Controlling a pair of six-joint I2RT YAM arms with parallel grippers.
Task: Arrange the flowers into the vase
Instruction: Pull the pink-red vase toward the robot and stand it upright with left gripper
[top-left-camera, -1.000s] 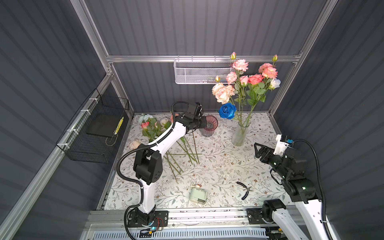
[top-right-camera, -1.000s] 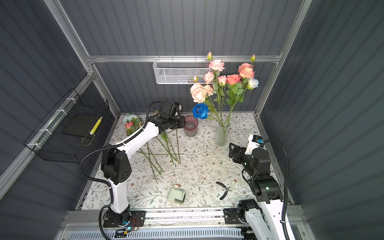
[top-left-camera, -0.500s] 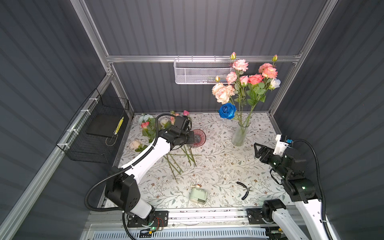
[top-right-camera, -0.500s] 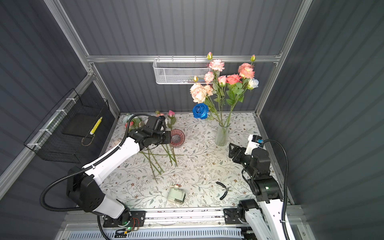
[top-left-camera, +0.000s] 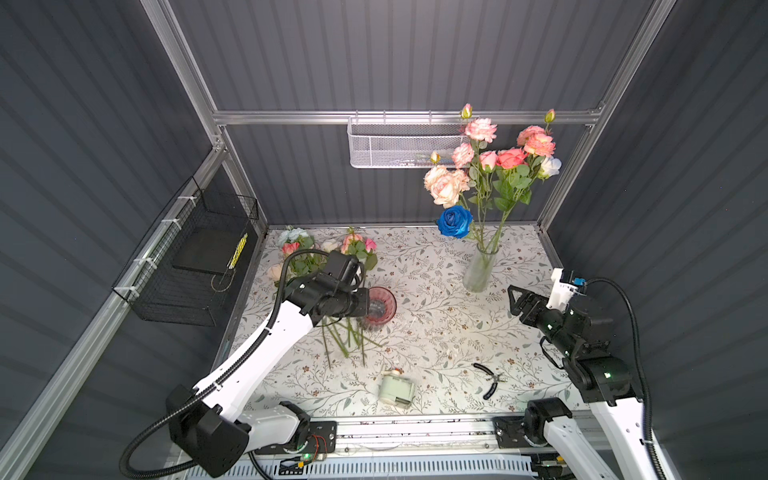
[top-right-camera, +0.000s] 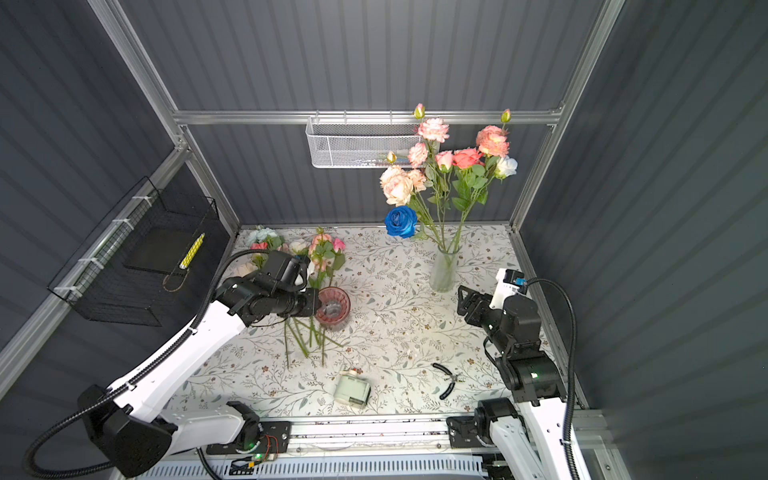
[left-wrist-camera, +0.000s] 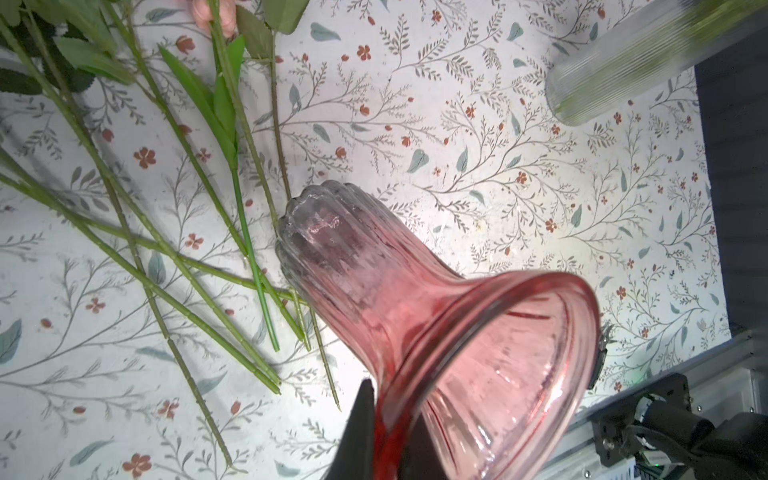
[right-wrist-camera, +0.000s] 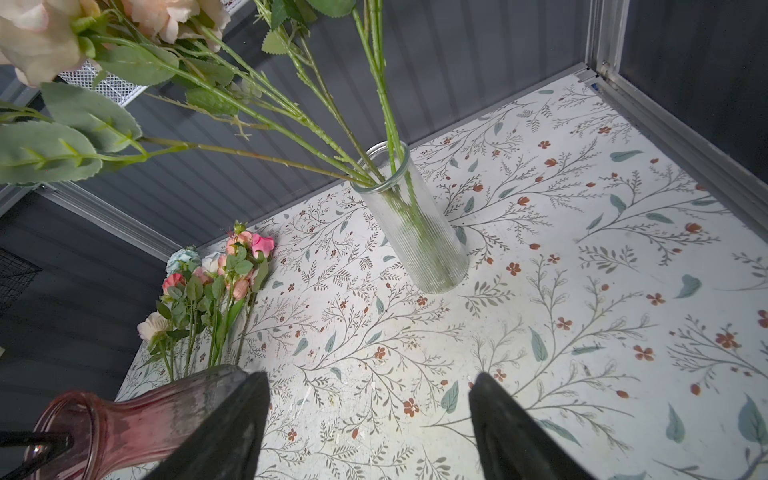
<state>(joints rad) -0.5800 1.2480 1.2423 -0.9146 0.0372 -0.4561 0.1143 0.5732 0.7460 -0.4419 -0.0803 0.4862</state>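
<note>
Left pincer (left-wrist-camera: 384, 428): clamped on the flared rim of a pink ribbed glass vase (left-wrist-camera: 415, 316), with the glass wall between its fingers. The vase hangs tilted, just left of centre in both top views.

Loose green-stemmed flowers (top-left-camera: 353, 249) lie on the floral-patterned table (top-left-camera: 436, 332), under and behind this pincer. Their blooms are at the table's upper left. The stems run down-frame, with the cut ends fanned just past the raised pink vase.

Right pincer (right-wrist-camera: 370, 386): spread and empty at the right edge, facing a clear ribbed glass vase (top-left-camera: 478, 270) nearby. That vase stands upright and already carries a tall bouquet (top-left-camera: 490, 174).

Judgement: the left arm is far nearer the loose stems but is occupied, and the right is well apart from them. A stem should be gripped across its long axis.
</note>
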